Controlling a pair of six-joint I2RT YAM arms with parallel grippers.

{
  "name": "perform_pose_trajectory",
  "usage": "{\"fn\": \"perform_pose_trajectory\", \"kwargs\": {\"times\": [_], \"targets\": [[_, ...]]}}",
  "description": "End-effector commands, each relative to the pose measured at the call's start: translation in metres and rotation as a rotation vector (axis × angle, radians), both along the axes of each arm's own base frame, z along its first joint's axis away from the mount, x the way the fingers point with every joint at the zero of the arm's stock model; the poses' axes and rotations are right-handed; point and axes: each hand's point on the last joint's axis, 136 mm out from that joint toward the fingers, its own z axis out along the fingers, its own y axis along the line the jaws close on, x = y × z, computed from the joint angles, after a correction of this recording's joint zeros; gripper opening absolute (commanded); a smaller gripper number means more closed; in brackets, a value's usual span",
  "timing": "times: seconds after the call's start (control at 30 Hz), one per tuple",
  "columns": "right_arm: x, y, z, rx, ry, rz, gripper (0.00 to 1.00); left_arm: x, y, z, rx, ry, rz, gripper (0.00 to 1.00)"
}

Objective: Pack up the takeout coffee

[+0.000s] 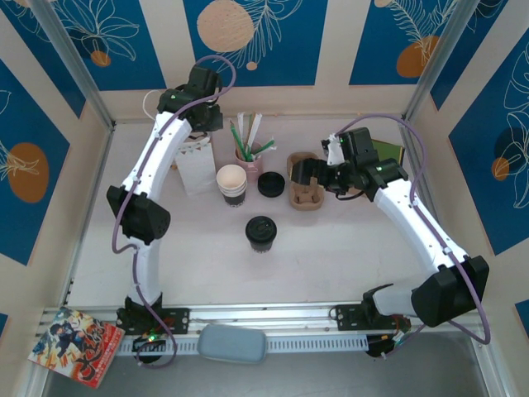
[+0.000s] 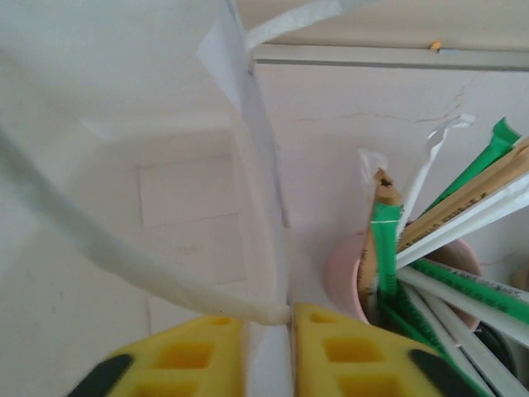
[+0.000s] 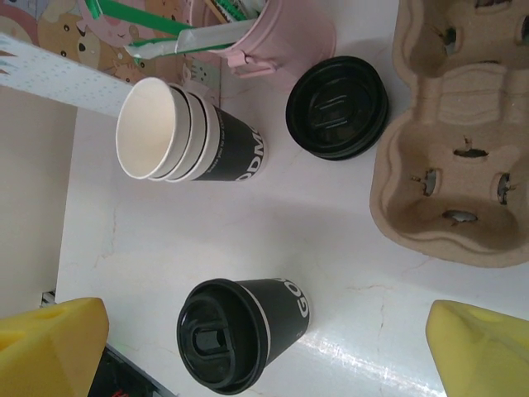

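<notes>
Left gripper [image 2: 269, 331], frame bottom, pinches the white paper bag [image 2: 190, 198] at its rim, apparently to hold it open. Right gripper [image 3: 266, 347] stands wide, facing the takeout coffee [image 1: 260, 233], frame centre, not yet packed.

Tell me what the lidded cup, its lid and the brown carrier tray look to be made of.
Lidded cup: likely paper, dark matte printed wall with white lettering.
Its lid: probably plastic, black, faintly glossy, with moulded ridges and a sip opening.
Carrier tray: looks like moulded paper pulp, tan, dull and fibrous, with rounded pressed wells.
</notes>
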Motion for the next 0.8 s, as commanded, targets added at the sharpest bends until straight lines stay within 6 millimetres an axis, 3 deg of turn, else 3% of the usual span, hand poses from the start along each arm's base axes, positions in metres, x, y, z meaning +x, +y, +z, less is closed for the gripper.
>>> {"fn": "perform_pose_trajectory", "kwargs": {"times": [0.0,0.23,0.47,0.77], "targets": [[0.001,0.005,0.000,0.031,-0.002,0.037,0.99,-0.007,0.009,0.012,0.062,-0.009,0.005,0.17],[0.006,0.013,-0.001,0.060,0.006,0.060,0.99,-0.033,0.022,0.019,0.102,0.032,0.013,0.00],[0.006,0.019,-0.004,0.072,0.015,0.078,0.99,-0.069,0.035,0.027,0.110,0.061,0.039,0.00],[0.003,0.026,-0.007,0.076,0.024,0.101,0.99,-0.122,0.028,0.019,0.043,0.095,0.049,0.00]]}}
